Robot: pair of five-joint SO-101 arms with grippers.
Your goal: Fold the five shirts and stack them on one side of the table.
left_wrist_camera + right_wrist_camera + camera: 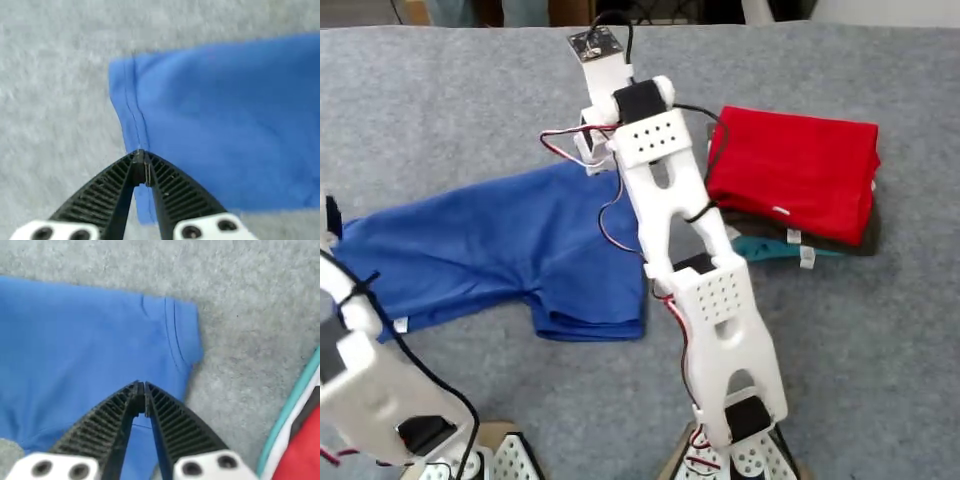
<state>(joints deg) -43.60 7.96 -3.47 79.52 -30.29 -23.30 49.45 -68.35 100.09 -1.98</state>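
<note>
Blue shirt [500,250], flat on grey tabletop [440,100]; left claw [141,156] hovering over one sleeve hem, right claw [140,388] hovering near the other sleeve; folded stack [795,180] beside, red topmost.

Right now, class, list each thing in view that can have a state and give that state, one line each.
blue shirt: folded in half lengthwise, not fully folded up.
red shirt: folded, lying on top of the others.
dark shirt: folded, under the red shirt.
teal shirt: folded, under the dark shirt.
left gripper: shut, tips over the blue shirt's hem.
right gripper: shut, tips over the blue shirt.
</note>
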